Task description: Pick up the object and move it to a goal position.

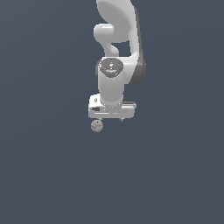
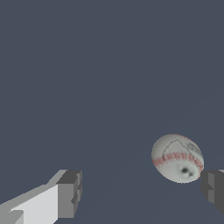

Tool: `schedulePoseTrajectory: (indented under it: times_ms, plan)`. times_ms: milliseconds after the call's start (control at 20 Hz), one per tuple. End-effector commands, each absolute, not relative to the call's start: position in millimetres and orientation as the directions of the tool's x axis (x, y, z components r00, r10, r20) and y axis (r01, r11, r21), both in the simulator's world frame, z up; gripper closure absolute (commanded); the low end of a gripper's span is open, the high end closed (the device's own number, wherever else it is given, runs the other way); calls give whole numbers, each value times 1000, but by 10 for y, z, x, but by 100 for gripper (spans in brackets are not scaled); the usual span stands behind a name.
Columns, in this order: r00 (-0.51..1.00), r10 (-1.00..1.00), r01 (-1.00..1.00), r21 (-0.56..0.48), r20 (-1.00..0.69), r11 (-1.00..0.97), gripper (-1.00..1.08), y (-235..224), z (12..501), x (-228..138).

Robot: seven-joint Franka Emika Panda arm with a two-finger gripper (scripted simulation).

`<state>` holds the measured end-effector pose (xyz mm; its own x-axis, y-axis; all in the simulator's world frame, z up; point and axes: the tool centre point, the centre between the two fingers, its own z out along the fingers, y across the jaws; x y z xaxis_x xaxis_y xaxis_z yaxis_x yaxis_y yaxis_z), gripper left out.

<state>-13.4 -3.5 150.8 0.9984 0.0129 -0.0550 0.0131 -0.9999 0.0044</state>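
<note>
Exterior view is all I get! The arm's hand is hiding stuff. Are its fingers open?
Observer: Yes. The wrist view shows the gripper open, two dark fingertips set wide apart.
Operator: Is the ball between them?
Observer: Sort of. The ball sits close beside one fingertip, far from the other, so it is off-centre.
Operator: Is it squeezed yet?
Observer: No. The other fingertip stands well clear of the ball, so nothing is clamping it.
Operator: What does the ball look like close up?
Observer: Off-white, with red stitching curving across it.
</note>
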Motion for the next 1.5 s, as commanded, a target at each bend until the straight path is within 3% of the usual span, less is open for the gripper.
schedulePoseTrajectory:
  times_ms: [0, 750, 1450]
  plan:
    - [998, 13, 13, 4, -55, -1000, -92, -35, 1508, -134]
    - [999, -22, -22, -3, -29, -1000, -92, -104, 1715, -50]
    - [988, 150, 150, -4, -20, -989, -92, -354, 1487, -145]
